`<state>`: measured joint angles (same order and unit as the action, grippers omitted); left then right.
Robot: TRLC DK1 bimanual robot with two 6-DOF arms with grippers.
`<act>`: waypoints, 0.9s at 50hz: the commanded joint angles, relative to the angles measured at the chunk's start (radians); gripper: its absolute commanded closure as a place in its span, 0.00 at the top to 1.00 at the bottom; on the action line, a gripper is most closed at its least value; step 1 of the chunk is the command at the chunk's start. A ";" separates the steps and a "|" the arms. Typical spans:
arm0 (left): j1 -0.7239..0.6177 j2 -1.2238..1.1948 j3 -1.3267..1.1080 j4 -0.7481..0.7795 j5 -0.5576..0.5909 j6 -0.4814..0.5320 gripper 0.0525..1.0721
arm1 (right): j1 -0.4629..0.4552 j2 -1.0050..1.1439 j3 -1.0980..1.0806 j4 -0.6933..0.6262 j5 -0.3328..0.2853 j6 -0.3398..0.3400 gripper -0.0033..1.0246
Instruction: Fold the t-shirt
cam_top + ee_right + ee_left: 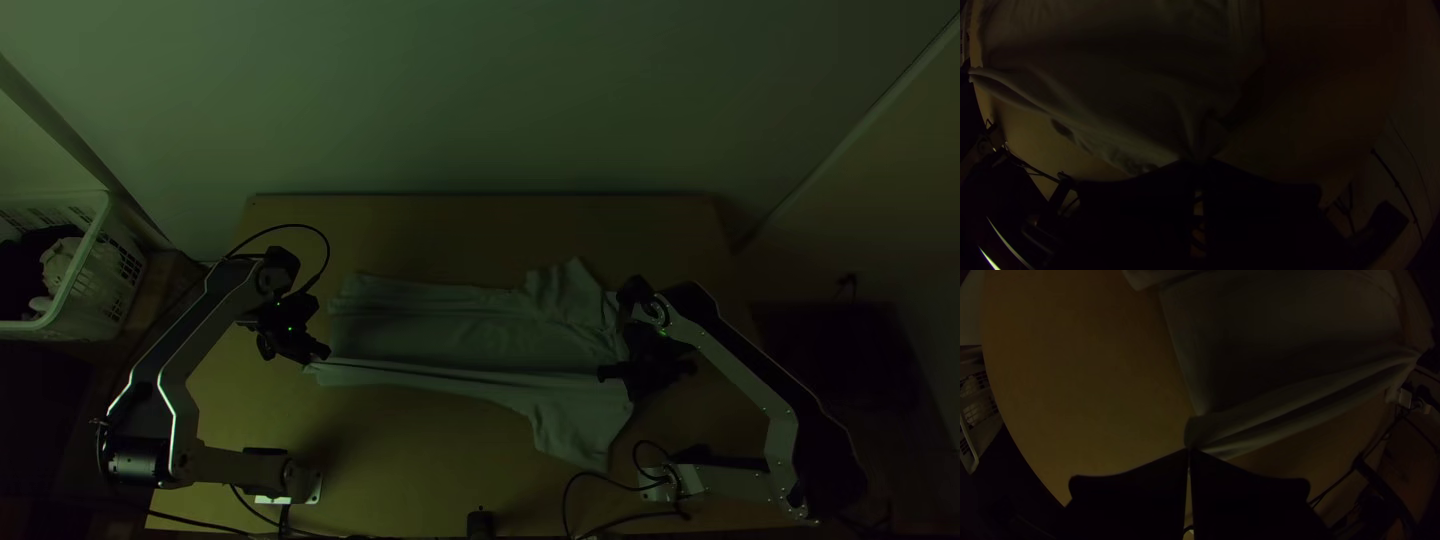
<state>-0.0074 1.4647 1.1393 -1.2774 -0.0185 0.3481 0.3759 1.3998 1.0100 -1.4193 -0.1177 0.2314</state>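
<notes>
The right claw hides part of the shirt's neck end in the top view, and shadow blurs that cloth. The basket is cut off at the left. Both arms bend inward, wrists low; the left claw is closed on the near hem corner, the right closed on a pinch of cloth at the neck end. Long creases run along the shirt's near side. Bare worktop lies beyond the shirt and nearer the bases.
</notes>
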 commanded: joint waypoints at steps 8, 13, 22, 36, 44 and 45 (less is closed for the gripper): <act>-0.022 0.075 0.123 0.006 0.000 -0.040 0.03 | -0.051 0.062 0.078 0.019 0.036 -0.004 0.03; -0.036 0.105 0.178 0.003 0.006 -0.046 0.03 | -0.074 0.087 0.099 0.040 0.036 -0.015 0.03; -0.052 0.158 0.266 0.000 0.011 -0.055 0.03 | -0.106 0.143 0.168 0.063 0.038 -0.023 0.03; -0.054 0.278 0.412 -0.002 0.012 -0.060 0.03 | -0.141 0.238 0.259 0.092 0.038 -0.030 0.03; -0.052 0.364 0.524 -0.002 0.012 -0.064 0.03 | -0.180 0.301 0.323 0.105 0.046 -0.038 0.03; -0.052 0.375 0.537 -0.004 0.012 -0.064 0.03 | -0.184 0.311 0.334 0.105 0.046 -0.038 0.03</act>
<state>-0.0589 1.7870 1.6028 -1.2667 -0.0105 0.2981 0.2207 1.6638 1.2938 -1.3174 -0.0929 0.2070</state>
